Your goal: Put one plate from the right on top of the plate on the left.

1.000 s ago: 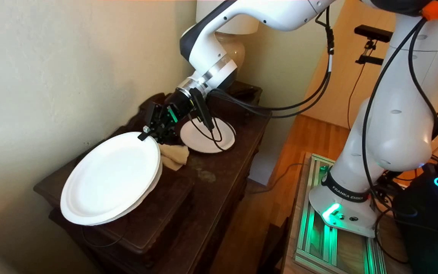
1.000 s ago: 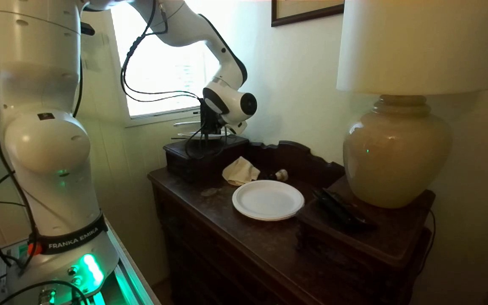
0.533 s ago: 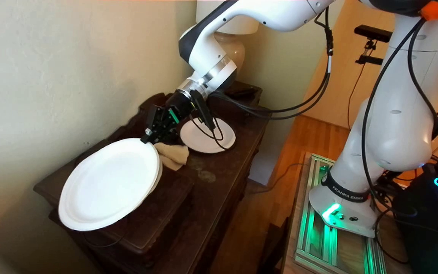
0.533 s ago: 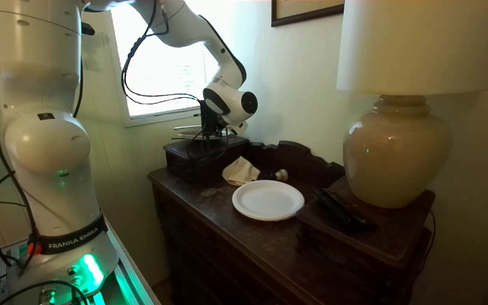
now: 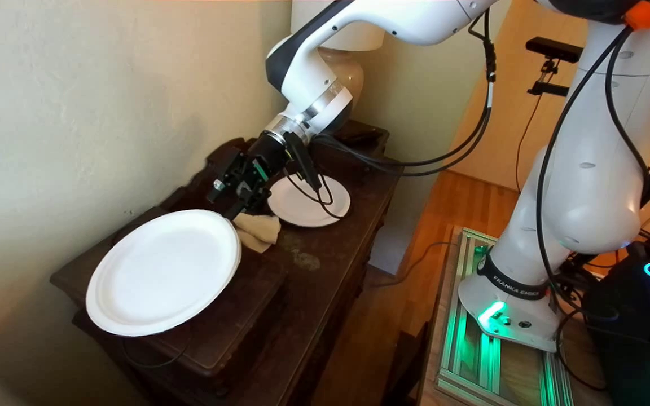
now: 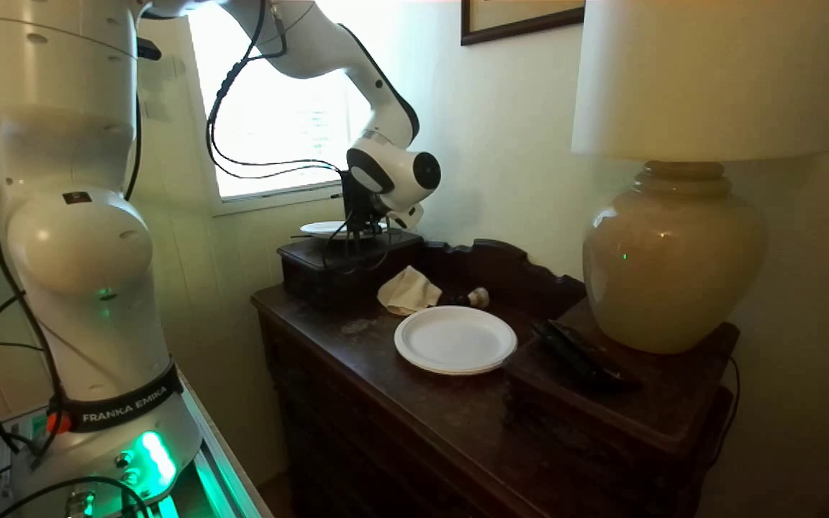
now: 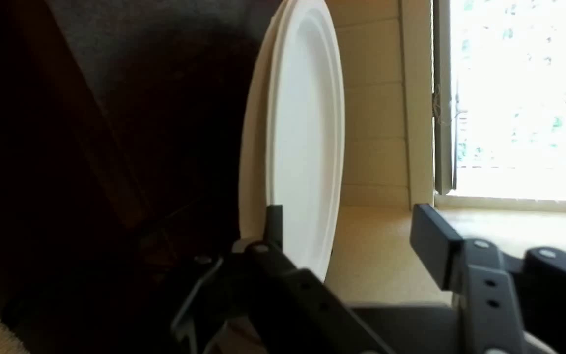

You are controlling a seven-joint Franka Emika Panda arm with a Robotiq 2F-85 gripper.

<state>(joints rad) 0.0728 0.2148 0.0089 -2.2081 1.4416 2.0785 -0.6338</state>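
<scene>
On the raised box at the left, a white plate lies on top of another plate, whose rim shows behind it in the wrist view. My gripper is at the near edge of these plates, jaws apart, gripping nothing. One finger overlaps the plates' rims in the wrist view; whether it touches or sits between them I cannot tell. The opposite finger stands clear above the top plate. On the lower dresser top rests the right-hand plate stack, partly behind cables in an exterior view.
Between the plates lies a folded tan cloth. A large lamp and dark remotes occupy the dresser's far raised box. The wall runs close behind the dresser, and cables hang from the wrist.
The jaws have gone from shut on the upper plate's edge to open. That plate has dropped from a tilted, raised position onto the plate beneath. The right-hand stack has not moved.
</scene>
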